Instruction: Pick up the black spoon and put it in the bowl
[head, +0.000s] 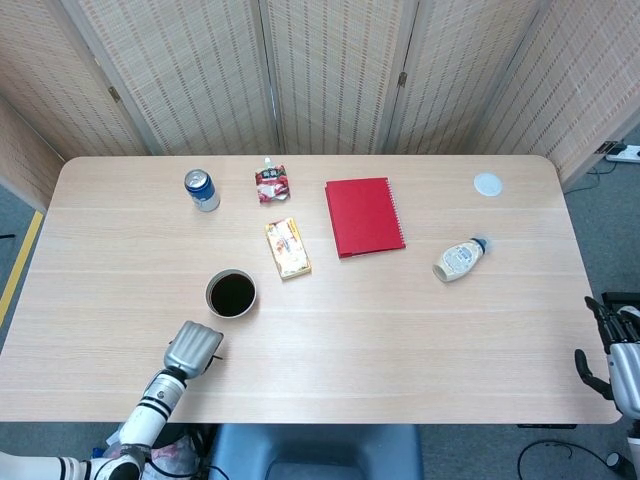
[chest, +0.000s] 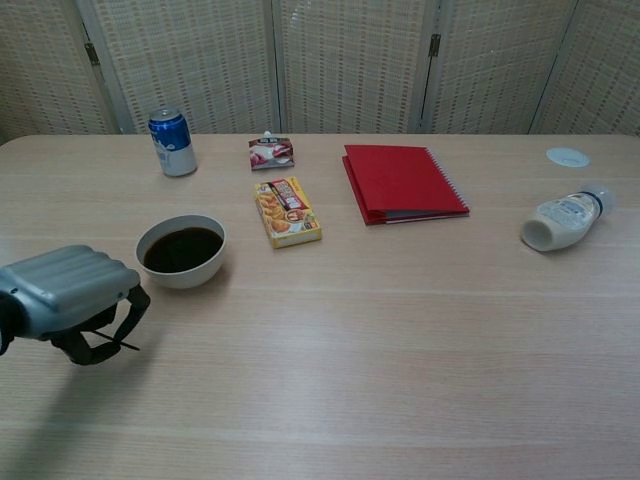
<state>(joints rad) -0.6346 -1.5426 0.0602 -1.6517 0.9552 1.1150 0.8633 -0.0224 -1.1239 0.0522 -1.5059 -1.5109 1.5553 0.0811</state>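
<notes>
1. The black spoon (chest: 118, 343) shows only as a thin dark tip under the left hand (chest: 68, 292), whose fingers (chest: 95, 338) curl around it, just beside the bowl (chest: 181, 250).
2. Judged risk: the thin handle may slip from the curled fingers, or the hand may nudge the full bowl and spill it.
3. The right hand (head: 612, 360) hangs off the counter (chest: 400, 330) edge, fingers apart; woven screens (head: 330, 70) stand behind.

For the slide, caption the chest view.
Left hand, fingers curled over something dark, beside the bowl on a table of snacks.
</notes>
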